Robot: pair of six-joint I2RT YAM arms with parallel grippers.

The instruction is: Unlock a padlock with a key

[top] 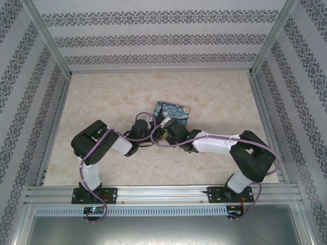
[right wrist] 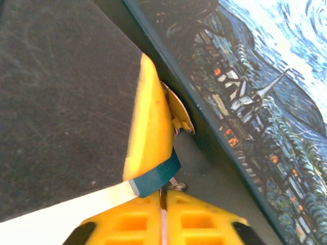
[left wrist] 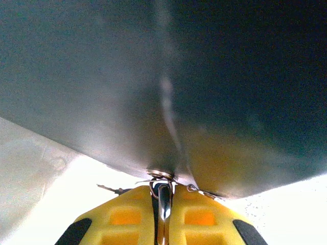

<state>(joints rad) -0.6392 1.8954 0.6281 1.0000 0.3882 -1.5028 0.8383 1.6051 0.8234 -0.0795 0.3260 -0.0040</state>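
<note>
Blue tin [right wrist: 255, 102]: the lid carries a painted night scene with a swirling blue and white sky, a dark tree shape, and village houses with orange-lit windows and a steeple.
Tin position: it lies flat near the middle of the desk [top: 112, 97], just beyond where the two arms meet.
Desk surface: pale beige with a marbled, mottled pattern.
Room: wallpapered walls [top: 153, 30] close in the back and both sides, white with bands of dark grey ornamental pattern.
Frame: silver aluminium rails [top: 158, 191] run along the near edge and up the corners.
Arms: black and white, with purple cables [top: 102, 148] looped along them.
Left end effector [left wrist: 163, 190]: the yellow fingers are closed on the padlock [left wrist: 164, 204], a thin shiny metal strip between them with a small ring at the tips; a blurred dark surface sits right in front.
Right end effector [right wrist: 163, 194]: the yellow fingers are pressed together with only a hairline slit between them.
Padlock [right wrist: 158, 176]: a small blue-green block touching the right fingertips, beside the tin's dark side wall; how much of it is pinched is hard to tell.
Left finger [right wrist: 150, 122]: seen from the right wrist, it stands upright against the padlock, with a silvery round piece at its side.
</note>
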